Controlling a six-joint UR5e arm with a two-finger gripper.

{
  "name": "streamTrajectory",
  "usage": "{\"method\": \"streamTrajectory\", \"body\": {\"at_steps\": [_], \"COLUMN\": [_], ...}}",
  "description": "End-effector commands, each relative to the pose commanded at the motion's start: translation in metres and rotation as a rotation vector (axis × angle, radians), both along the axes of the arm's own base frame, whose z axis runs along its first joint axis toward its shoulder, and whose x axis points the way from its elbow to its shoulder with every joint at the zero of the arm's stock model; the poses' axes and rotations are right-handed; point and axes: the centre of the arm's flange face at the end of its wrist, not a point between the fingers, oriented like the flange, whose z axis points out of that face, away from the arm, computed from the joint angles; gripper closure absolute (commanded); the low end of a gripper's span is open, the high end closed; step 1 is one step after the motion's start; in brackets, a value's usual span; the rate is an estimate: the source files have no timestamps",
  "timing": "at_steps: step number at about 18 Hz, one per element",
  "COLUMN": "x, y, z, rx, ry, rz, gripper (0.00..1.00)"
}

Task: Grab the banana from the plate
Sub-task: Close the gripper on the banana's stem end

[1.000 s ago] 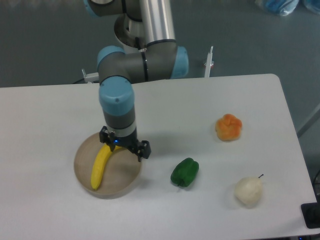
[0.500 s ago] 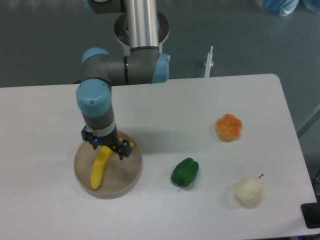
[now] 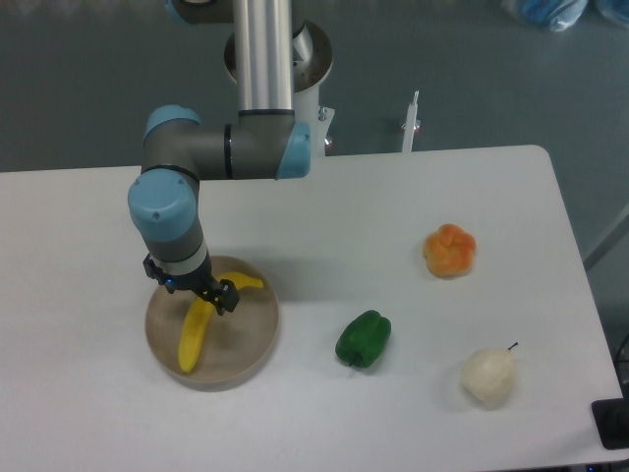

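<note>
hovering over the upper left part of the plate (image 3: pixel 251 349), the gripper (image 3: pixel 193 285) sits right above the middle of the banana (image 3: pixel 197 331), which lies on that plate; its jaws are spread wide open.

Single fixed camera, high at the table's (image 3: pixel 324 216) front edge, angled down toward the arm's base (image 3: pixel 280 54).
</note>
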Motion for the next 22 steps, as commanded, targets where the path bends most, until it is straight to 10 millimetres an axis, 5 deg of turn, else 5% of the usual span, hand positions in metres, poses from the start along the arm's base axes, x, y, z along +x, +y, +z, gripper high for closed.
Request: {"method": "streamTrajectory", "body": {"at_steps": [8,12,14,22], "x": [0.011,0.011,0.011,0.004], "y": [0.001,0.0,-0.001,-0.001], "z": [-0.012,-0.013,-0.012,0.006], "rx": [-0.013,-0.018,-0.016,0.01], "ry": [0.028,0.027,0.027,0.033], "rz": [-0.02,-0.02,-0.021,-0.021], "gripper": [0.03,0.58,0.72,0.85]}}
